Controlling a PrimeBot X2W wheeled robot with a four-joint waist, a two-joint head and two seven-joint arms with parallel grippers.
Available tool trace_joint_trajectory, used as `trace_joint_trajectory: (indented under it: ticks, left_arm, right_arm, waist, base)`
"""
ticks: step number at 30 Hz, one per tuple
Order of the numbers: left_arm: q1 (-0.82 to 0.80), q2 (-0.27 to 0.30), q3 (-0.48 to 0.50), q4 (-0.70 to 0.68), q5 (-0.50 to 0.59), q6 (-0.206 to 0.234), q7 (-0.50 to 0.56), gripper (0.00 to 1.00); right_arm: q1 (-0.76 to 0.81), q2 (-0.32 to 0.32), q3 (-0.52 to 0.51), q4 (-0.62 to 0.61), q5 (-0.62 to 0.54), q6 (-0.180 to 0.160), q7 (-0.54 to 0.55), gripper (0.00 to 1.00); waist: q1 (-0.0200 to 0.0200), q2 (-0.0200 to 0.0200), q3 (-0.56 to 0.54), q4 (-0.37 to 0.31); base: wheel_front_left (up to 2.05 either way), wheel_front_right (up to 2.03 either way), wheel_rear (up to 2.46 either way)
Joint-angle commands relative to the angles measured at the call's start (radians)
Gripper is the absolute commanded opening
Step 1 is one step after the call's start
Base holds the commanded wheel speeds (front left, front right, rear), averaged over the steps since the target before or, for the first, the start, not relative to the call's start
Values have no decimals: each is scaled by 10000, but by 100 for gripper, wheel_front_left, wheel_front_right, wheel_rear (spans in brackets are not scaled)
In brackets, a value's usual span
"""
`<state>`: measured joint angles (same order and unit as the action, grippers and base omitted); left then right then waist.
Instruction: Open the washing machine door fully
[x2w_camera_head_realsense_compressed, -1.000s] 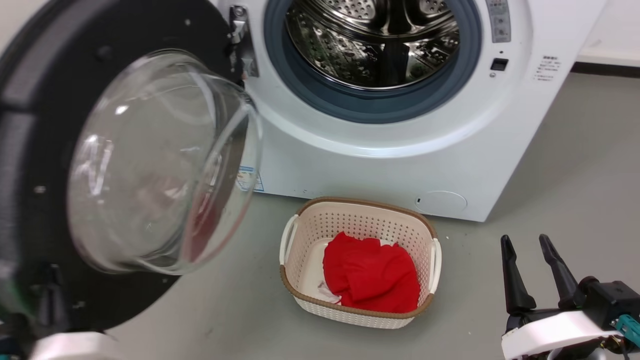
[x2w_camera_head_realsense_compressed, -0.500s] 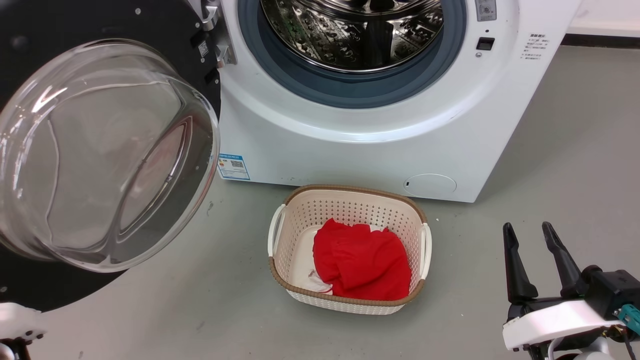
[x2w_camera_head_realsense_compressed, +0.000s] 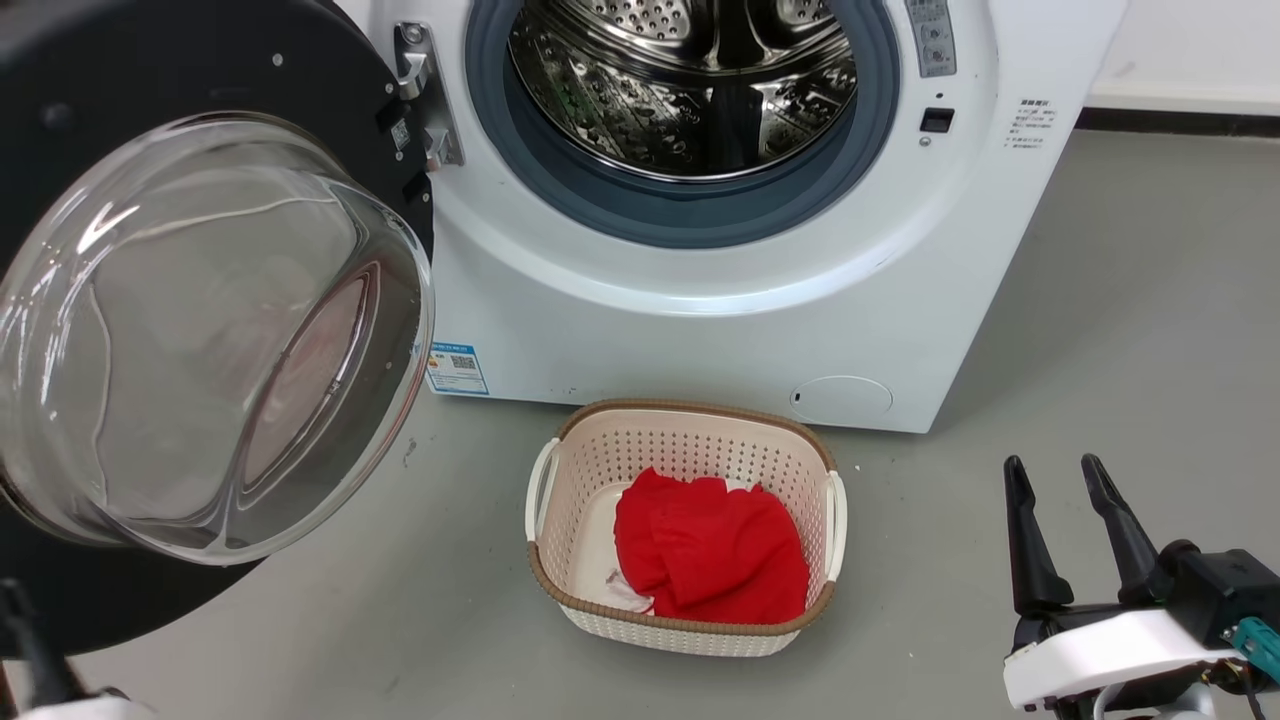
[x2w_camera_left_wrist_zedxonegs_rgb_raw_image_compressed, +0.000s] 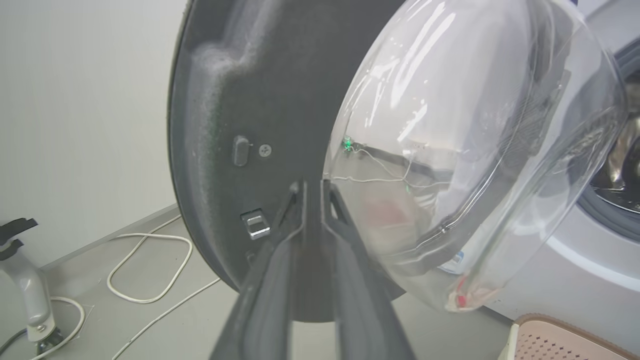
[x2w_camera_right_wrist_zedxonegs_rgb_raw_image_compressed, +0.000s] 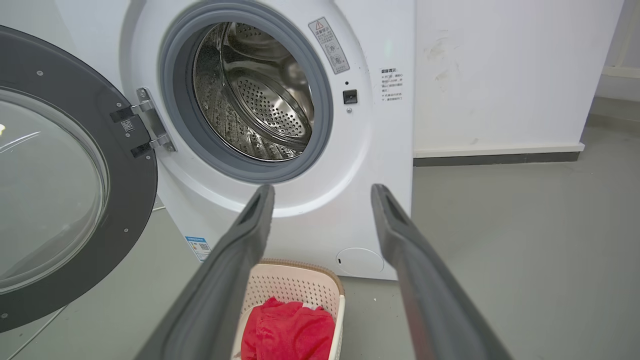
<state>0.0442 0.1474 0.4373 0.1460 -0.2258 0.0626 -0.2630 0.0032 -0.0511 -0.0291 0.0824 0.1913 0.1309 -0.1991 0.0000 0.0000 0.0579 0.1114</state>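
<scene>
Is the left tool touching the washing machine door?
Cannot tell. Left wrist view: the left tool overlaps the washing machine door on its dark inner face, with neither contact nor gap plain.

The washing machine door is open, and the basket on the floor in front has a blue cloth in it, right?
Not quite. The cloth in the basket is red, not blue, as the head view shows. The rest is right: the washing machine door is open, and the basket sits on the floor in front.
</scene>
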Motion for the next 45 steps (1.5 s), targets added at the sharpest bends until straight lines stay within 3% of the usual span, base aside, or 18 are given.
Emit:
trace_joint_trajectory:
  ticks: [1,5,12,24,30,45]
  left_arm:
    - [241,-188,-42,-263,188,-71,-24,100]
    - [770,-653,-349,-1173,603,-242,-24,100]
    - [1344,-924,-1457,-2428,1143,-363,-24,100]
    - [952,-969,-3876,-2483,1415,-183,-24,100]
    - [834,-968,-4052,-2166,1401,-61,-24,100]
    - [817,-970,-4139,-2098,1383,-120,-24,100]
  right_arm:
    - [98,20,-17,-7,-54,-4,-46,100]
    - [174,20,5,-39,-102,-3,-41,100]
    - [273,20,125,-114,-225,-3,-113,100]
    - [290,20,329,-307,-831,-3,-46,100]
    - [397,20,442,-487,-863,-4,11,100]
    - [368,20,409,-450,-812,-3,4,100]
  waist:
    - [0,0,-63,16]
    - [0,0,-197,14]
    - [0,0,-420,-98]
    - [0,0,-626,-874]
    - [0,0,-679,-1365]
    - [0,0,-642,-1285]
  base:
    - [0,0,0]
    - [0,0,0]
    - [0,0,0]
    - [0,0,0]
    - [0,0,0]
    - [0,0,0]
